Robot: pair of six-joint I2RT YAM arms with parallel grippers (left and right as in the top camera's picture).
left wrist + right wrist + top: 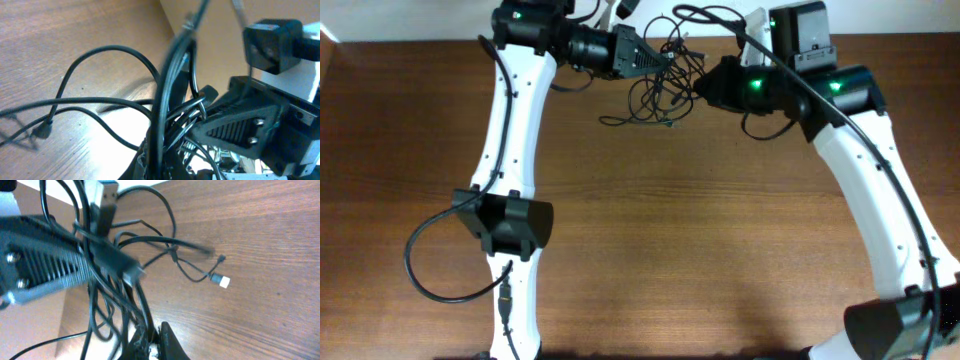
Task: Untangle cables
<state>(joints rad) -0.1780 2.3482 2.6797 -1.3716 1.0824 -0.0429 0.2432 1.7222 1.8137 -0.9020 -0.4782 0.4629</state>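
The cables (658, 95) are a loose tangle of thin black cords hanging between my two grippers near the table's far edge. My left gripper (666, 62) comes in from the left and is shut on a bundle of cords (165, 100); its fingertips (159, 167) are mostly hidden behind them. From the right, my right gripper (701, 88) is shut on strands at the clump's right side, with its fingers (167, 342) pinched together on a cord (142, 310). A silvery USB plug (103, 194) and a small white-tipped plug (220, 281) stick out of the tangle.
A black box (800, 35) at the back right is part of the right arm. The table's far edge (420, 41) runs just behind the cables. A thick black robot cable loops (420, 262) beside the left arm's base (510, 222).
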